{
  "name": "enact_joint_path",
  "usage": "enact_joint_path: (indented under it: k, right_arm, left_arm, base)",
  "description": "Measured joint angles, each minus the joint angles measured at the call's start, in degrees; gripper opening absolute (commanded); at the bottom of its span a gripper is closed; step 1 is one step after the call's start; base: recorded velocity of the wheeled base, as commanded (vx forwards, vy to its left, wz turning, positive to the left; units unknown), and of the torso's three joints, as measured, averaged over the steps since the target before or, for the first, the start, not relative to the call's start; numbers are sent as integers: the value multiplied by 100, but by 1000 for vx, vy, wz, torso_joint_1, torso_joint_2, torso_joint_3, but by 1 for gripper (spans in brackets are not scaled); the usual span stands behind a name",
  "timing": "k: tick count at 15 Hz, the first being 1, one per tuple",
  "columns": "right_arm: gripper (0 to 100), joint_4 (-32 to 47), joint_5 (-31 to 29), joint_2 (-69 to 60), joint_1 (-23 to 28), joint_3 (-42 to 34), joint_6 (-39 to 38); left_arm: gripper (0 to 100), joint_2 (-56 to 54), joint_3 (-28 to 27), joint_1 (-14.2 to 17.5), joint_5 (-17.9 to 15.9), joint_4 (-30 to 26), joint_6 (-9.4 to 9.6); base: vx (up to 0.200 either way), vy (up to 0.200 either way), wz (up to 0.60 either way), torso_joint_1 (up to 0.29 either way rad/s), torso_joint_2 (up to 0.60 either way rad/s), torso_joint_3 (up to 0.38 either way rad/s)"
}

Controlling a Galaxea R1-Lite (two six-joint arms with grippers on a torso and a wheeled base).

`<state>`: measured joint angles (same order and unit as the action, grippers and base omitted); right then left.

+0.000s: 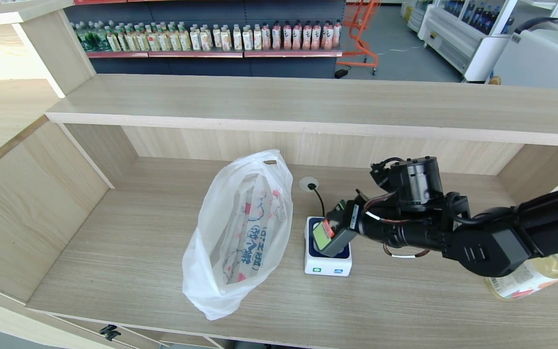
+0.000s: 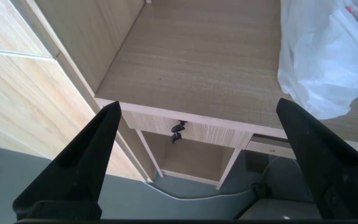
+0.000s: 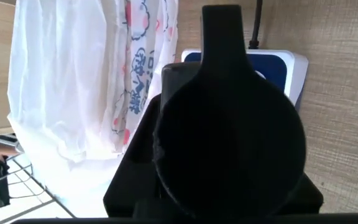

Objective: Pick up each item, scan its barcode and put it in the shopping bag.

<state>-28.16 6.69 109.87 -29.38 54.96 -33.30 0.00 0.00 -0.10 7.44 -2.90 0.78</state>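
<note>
**Finishes at the checkout counter**

The pale wood-grain counter [image 1: 405, 310] is showing a matt, finely lined surface. The thin translucent white plastic shopping bag [image 1: 211, 286] is lying crinkled and softly glossy. The white-and-blue plastic scanner box [image 1: 328, 266] is looking smooth and shiny. The right gripper [image 1: 331, 237], in matt black plastic, is clamping a small pack [image 1: 321, 236] with a smooth green-and-red printed face. The clear plastic bottle [image 1: 545, 274] is gleaming.

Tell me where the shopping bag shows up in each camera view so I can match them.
Head view: shopping bag in the middle of the counter, left of the white scanner, over which the right gripper holds a small item.
Left wrist view: shopping bag at the counter's front edge, beyond the open left gripper.
Right wrist view: shopping bag beside the scanner.
Shared landmark: the wood counter under the bag.
</note>
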Motion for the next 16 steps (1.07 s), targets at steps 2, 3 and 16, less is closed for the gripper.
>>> enact_joint_path:
  k: [2, 3, 16]
  right_arm:
    - [0, -39, -13, 165, -6, 85, 241]
    - [0, -41, -16, 219, -6, 116, 308]
    - [0, 510, 102, -2170, 612, -697, 3683]
  left_arm:
    - [100, 0, 0, 0, 0, 0, 0]
    - [100, 0, 0, 0, 2, 0, 1]
    - [100, 0, 0, 0, 0, 0, 0]
  base:
    - [0, 0, 0, 0, 0, 0]
    - [0, 0, 0, 0, 0, 0]
    - [0, 0, 0, 0, 0, 0]
